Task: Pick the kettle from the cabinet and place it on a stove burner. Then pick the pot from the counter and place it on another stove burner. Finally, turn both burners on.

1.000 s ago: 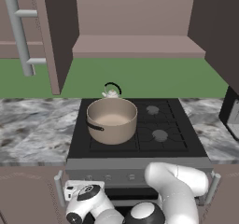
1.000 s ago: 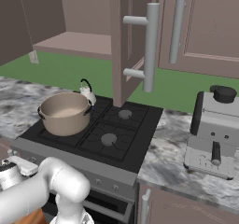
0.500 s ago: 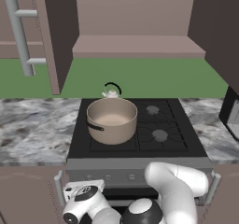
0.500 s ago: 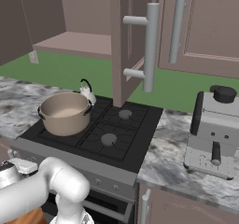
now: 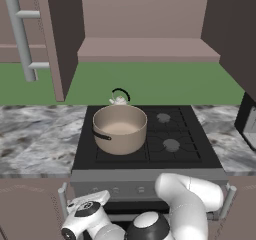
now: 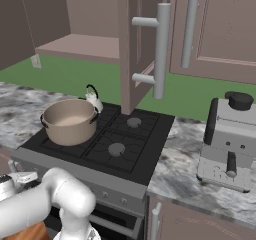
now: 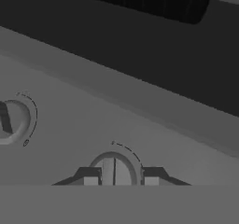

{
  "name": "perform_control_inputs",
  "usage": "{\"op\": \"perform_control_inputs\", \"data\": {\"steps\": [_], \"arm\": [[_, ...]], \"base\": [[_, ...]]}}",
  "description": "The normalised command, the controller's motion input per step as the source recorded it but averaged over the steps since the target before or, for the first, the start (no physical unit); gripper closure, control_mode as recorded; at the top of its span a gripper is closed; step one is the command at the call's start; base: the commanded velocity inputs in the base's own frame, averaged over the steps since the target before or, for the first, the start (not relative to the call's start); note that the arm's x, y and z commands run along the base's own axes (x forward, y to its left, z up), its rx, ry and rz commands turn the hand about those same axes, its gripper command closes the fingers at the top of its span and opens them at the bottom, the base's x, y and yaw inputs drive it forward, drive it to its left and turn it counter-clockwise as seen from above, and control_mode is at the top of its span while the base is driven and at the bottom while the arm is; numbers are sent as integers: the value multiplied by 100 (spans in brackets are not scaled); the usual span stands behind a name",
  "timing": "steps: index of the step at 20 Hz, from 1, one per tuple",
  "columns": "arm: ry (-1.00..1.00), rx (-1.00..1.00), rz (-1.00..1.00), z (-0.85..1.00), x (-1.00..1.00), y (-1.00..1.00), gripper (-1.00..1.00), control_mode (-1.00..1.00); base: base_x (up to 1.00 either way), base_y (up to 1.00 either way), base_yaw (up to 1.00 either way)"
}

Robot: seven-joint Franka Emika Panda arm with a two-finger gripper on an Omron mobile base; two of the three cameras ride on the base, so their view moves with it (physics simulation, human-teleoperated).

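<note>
I take the black four-burner cooktop (image 5: 150, 156) as my landmark. The wide tan-beige round pot (image 5: 120, 128) with dark loop side handles sits on its front-left burner; the pot has no lid and its pale inside holds nothing. Just behind the pot, on the back-left burner, stands the small white rounded kettle (image 5: 119, 99) with its thin black arched handle and its lid on. The two right-hand round grey burner caps (image 5: 171, 144) are bare.

Above the cooktop the mauve-brown wall cabinet (image 5: 145, 49) stands with its doors open and its shelf bare. The grey-and-white marbled stone worktop (image 5: 35, 136) runs to either side of the cooktop, and a silver-and-black coffee machine (image 6: 229, 141) stands on it to the cooktop's right.

My gripper (image 7: 118, 177) is low at the grey control panel on the cooktop's front. Its two dark fingertips (image 7: 88, 176) stand a little apart on either side of a round grey control knob (image 7: 113, 168); I cannot tell whether they press it. A second round knob (image 7: 10, 122) sits further along the panel.
</note>
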Motion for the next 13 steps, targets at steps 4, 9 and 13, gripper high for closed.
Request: {"op": "perform_control_inputs", "data": {"steps": [4, 9, 13], "arm": [[5, -21, -4, 0, 0, 0, 100, -100], [4, -21, -5, 0, 0, 0, 100, -100], [5, -22, -4, 0, 0, 0, 100, -100]], "base": [[0, 0, 0], [0, 0, 0], [0, 0, 0]]}}
